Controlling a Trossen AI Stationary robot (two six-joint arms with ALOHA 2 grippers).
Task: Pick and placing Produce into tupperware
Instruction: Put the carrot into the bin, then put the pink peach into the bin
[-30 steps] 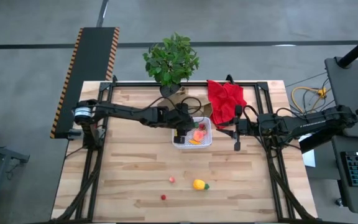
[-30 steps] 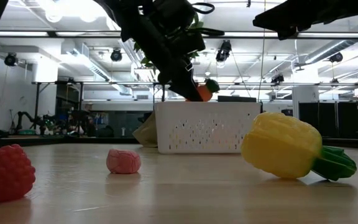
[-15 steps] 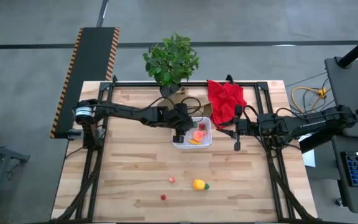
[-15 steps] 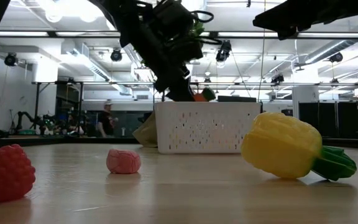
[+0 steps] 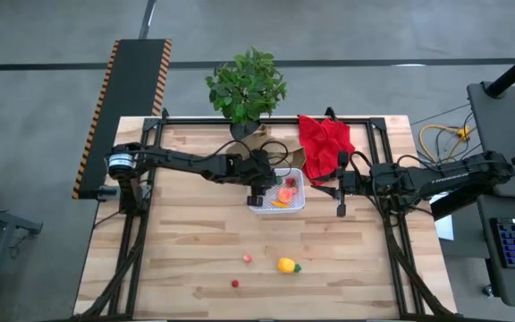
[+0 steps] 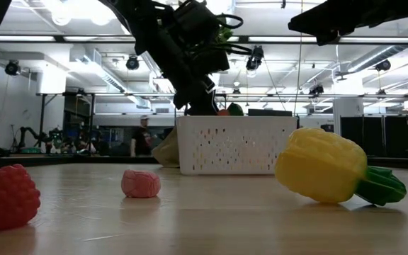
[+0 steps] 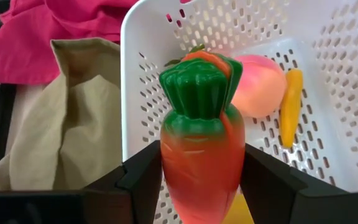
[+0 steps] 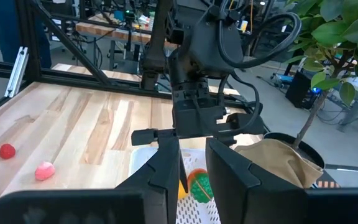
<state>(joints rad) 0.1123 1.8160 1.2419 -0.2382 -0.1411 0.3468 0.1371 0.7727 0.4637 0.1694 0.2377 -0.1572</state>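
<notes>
The white tupperware (image 5: 300,190) stands at the table's middle, with a pink fruit (image 7: 257,87) and an orange-yellow piece (image 7: 289,106) lying in it. My left gripper (image 5: 259,191) hangs over its left end, shut on an orange toy carrot (image 7: 201,155) with a green top. In the low view the carrot (image 6: 227,110) shows just at the rim. A yellow green-tipped piece (image 5: 286,266), a pink piece (image 5: 247,258) and a red berry (image 5: 235,283) lie on the near table. My right gripper (image 5: 341,190) waits open to the container's right. My left gripper pinches the carrot's orange body (image 7: 173,177) between its two fingers, one on each side. The fingers come from above, slanting down. The carrot lies across the fingers with its green top (image 7: 197,93) pointing sideways to the right, over the container, clear of its base.
A leafy potted plant (image 5: 246,87) stands at the far edge. A red cloth (image 5: 325,139) and a crumpled brown paper bag (image 7: 73,124) lie just behind the container. The near half of the wooden table holds only the three loose pieces.
My left gripper has gone down a little with the carrot, from above the container's rim to level with it, still shut on it.
</notes>
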